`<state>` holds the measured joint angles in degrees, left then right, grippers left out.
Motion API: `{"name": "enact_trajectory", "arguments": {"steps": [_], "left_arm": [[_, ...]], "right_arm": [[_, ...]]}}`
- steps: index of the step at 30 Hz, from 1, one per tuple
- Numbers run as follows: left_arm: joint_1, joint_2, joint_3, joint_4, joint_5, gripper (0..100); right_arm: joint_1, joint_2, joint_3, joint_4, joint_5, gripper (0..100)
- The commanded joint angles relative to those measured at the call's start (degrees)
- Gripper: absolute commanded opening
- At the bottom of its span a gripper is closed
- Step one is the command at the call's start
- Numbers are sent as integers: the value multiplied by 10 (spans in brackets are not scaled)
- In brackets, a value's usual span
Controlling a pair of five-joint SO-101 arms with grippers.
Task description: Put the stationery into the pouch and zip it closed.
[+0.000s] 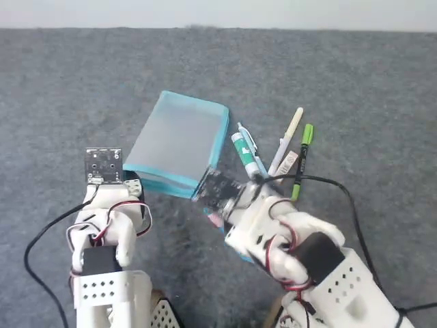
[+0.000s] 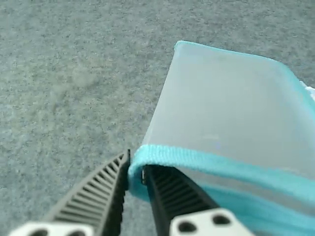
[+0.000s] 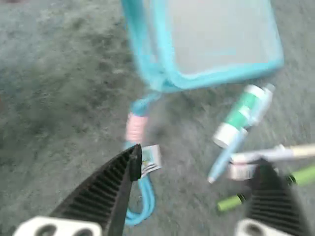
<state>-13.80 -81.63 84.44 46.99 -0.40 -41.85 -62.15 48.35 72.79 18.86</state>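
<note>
Pouch (image 1: 181,143): translucent, teal-edged, flat on grey carpet (image 1: 355,82).
Left gripper (image 2: 135,178): closed, pinching the pouch's near teal corner.
Right gripper (image 3: 199,164): jaws wide apart, holding nothing, over carpet beside the pouch.
Cream pen (image 1: 288,135), green pen (image 1: 302,157), green-white tube (image 1: 244,154): loose, just beside the pouch.
Strap (image 3: 134,127): teal and pink, at the pouch's corner.

High camera: fixed above and behind my two arms, facing down over the desk (image 1: 68,82). Wrist cameras: each looks out along its own pincer, the left pincer (image 2: 135,169) very close in, the right pincer (image 3: 199,162) somewhat farther back. All three views share the pouch (image 1: 181,140).
</note>
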Motion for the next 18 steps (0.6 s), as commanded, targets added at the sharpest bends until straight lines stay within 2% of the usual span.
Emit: {"name": "enact_trajectory", "arguments": {"steps": [1, 3, 6, 13, 18], "left_arm": [[-6, -6, -24, -12, 11, 11], [-6, -4, -24, -13, 12, 11], [-9, -6, -19, -19, 20, 11], [-30, -6, -19, -22, 20, 11], [-30, -6, -18, -22, 20, 12]], "right_arm": [[136, 34, -15, -25, -37, 434], [214, 96, -28, -28, -58, 434], [275, 228, -59, -29, -76, 434], [290, 496, -135, -88, -127, 434], [308, 582, -206, -87, -151, 434]]}}
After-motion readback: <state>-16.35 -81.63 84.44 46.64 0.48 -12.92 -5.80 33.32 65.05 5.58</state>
